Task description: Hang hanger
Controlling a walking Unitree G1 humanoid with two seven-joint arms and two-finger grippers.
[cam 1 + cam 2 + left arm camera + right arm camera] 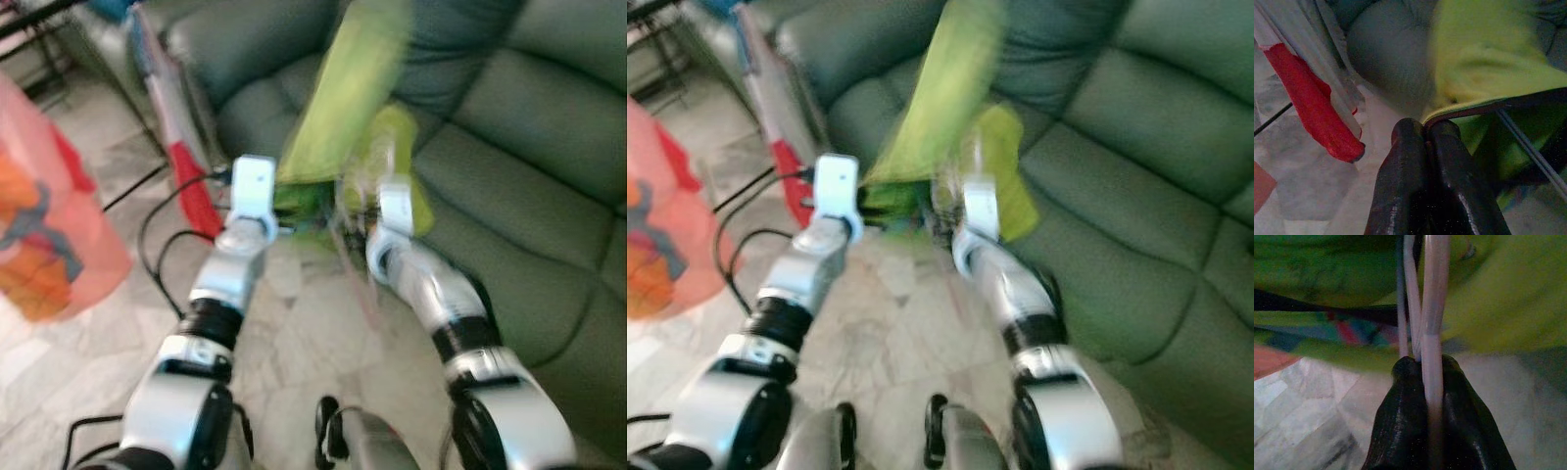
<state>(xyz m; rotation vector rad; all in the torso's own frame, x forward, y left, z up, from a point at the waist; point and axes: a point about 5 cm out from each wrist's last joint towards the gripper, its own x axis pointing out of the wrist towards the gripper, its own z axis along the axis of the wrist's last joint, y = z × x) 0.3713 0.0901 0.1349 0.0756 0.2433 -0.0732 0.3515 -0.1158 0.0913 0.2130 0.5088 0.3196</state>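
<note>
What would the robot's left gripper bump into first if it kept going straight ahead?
Probably the green sofa. The left gripper, shut on the edge of the yellow-green garment, points toward the front of the sofa's seat just beyond the cloth. Blur leaves the depth uncertain.

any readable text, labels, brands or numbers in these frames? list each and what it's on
None readable.
Green garment: a multicoloured patch shows in the right wrist view, too blurred to tell if it is print.
Orange-pink bag: blurred grey and orange shapes, no legible letters.
Red and white cloth: plain, no text.
Left gripper and right gripper: no markings visible.
</note>
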